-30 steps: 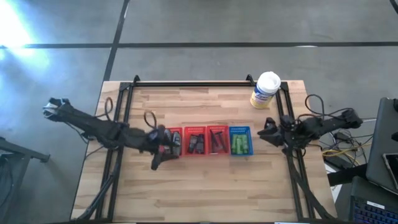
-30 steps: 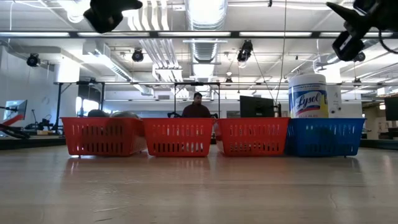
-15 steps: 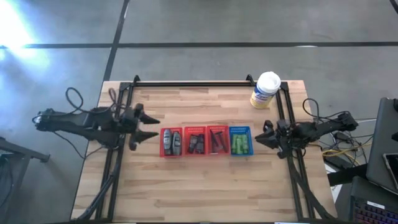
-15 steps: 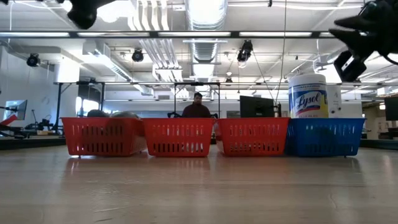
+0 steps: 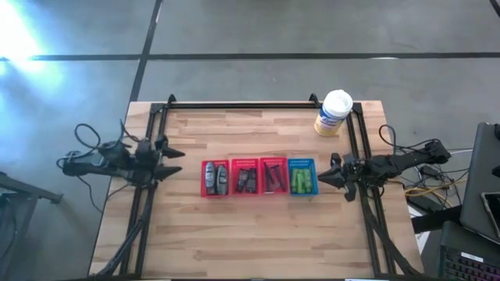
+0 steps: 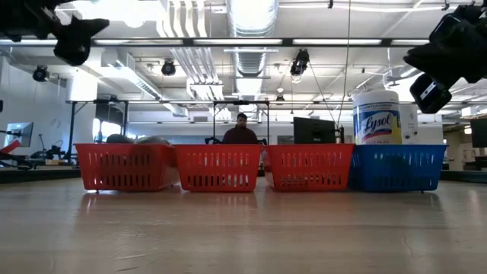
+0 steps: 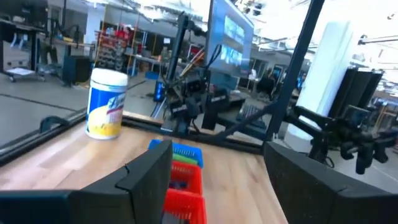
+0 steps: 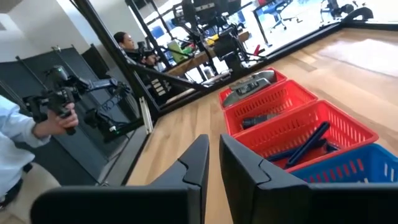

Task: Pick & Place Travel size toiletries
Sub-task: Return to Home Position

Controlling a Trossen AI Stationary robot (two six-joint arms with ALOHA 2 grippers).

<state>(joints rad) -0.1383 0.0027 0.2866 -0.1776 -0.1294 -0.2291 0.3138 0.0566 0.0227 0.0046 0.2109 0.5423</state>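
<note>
Toiletries (image 5: 258, 176) sitting sorted in 4 baskets (image 5: 260, 193); task looking done. Left gripper (image 5: 173, 162) hanging spread, right gripper (image 5: 326, 177) pressed together, both parking-ready.

The right gripper (image 8: 212, 163) has its two dark fingers (image 8: 196, 163) nearly together, holding nothing, above the wooden table (image 8: 180, 134). Beyond them sit three red baskets (image 8: 273, 102) and a blue basket (image 8: 348, 171). A person's hand (image 8: 53, 121) holds a device off the table's edge.
</note>
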